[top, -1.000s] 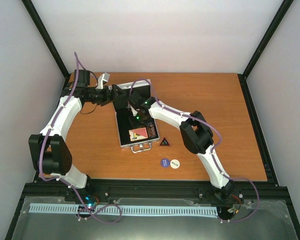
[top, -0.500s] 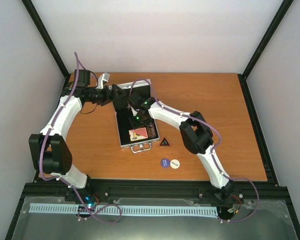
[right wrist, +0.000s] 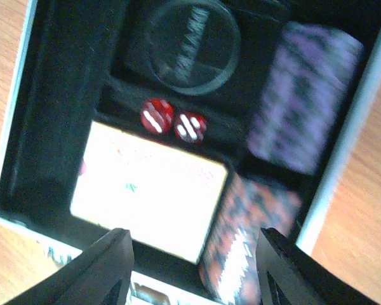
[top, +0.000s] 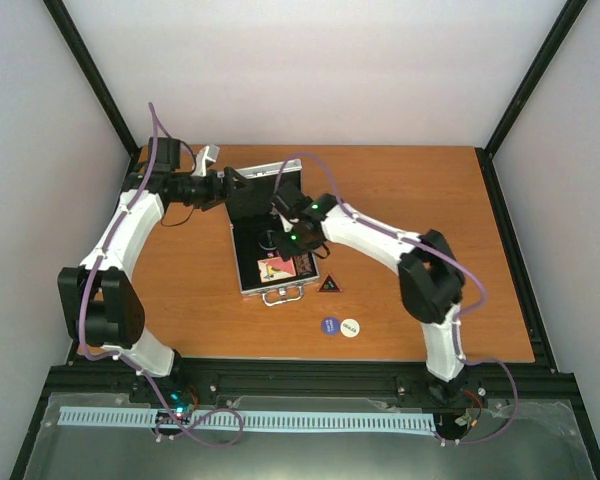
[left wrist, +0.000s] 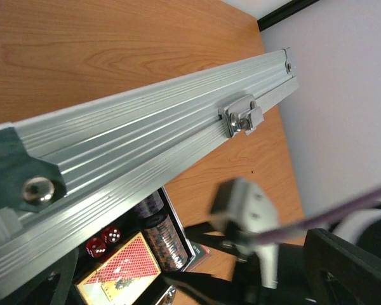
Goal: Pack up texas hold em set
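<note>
The silver case (top: pixel 248 268) lies open on the table with its lid (top: pixel 252 188) raised. My left gripper (top: pixel 230 190) is open at the lid's edge; the left wrist view shows the lid (left wrist: pixel 146 127) and its latch (left wrist: pixel 241 118). My right gripper (top: pixel 284 243) hovers open and empty over the case (right wrist: pixel 13 127). Below it lie the card box (right wrist: pixel 146 190), two red dice (right wrist: pixel 173 121), a clear disc (right wrist: pixel 190 47) and chip stacks (right wrist: pixel 298 95). The black triangle (top: pixel 329 285), blue disc (top: pixel 329 325) and white disc (top: pixel 350 327) lie on the table outside the case.
The wooden table (top: pixel 420 220) is bounded by black frame posts and white walls. The right arm's elbow (top: pixel 432 280) stands high over the table's right middle. A purple cable loops above the case lid.
The right arm has swung its elbow out to the right and its gripper has drawn slightly back and right over the case. The left gripper and lid have not moved.
</note>
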